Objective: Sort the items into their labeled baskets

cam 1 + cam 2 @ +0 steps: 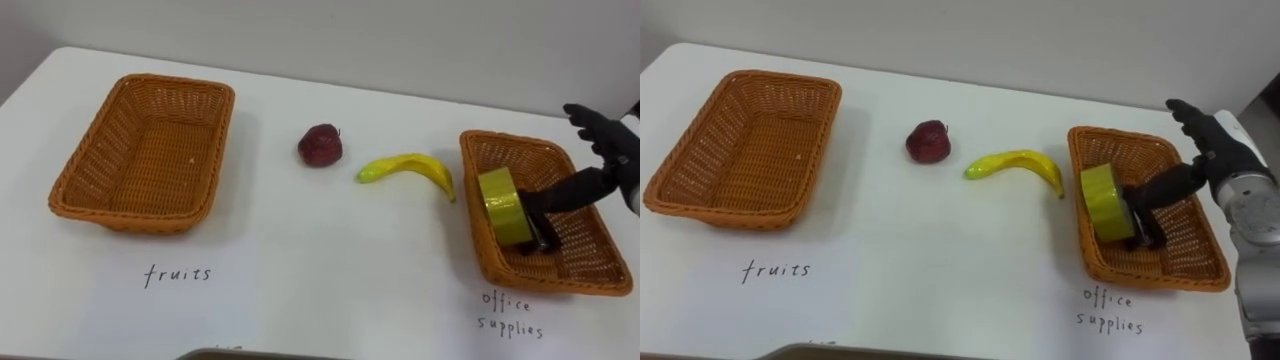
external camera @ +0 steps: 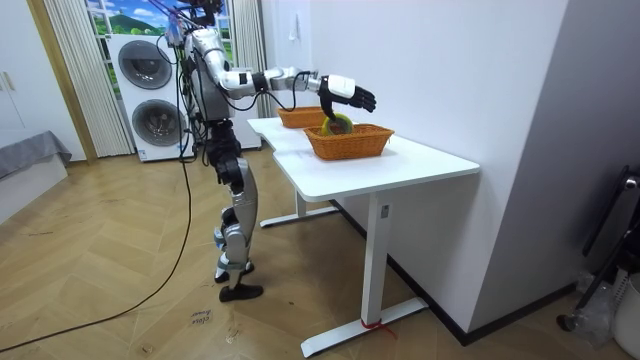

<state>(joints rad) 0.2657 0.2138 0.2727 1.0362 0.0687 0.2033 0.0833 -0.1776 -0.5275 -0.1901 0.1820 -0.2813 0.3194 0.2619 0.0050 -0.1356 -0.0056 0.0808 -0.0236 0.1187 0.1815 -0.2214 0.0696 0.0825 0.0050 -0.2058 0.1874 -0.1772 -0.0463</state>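
Table (image 1: 300,260) is plain white. The 9 o'clock basket (image 1: 140,150) and 3 o'clock basket (image 1: 575,255) are both orange-brown wicker, tight woven pattern. Apple (image 1: 320,145) is a dark, dull red. Banana (image 1: 410,168) is bright yellow, going greenish at its 9 o'clock tip. Tape (image 1: 500,205) is yellow-green with a dark core. Right hand (image 1: 598,130) has black fingers, and there's dark handwriting at each basket's 6 o'clock.

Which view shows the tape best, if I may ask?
The left eye view: the tape shows large, on edge in the right basket. The right eye view shows nearly the same; the room view, a small patch under the right hand.
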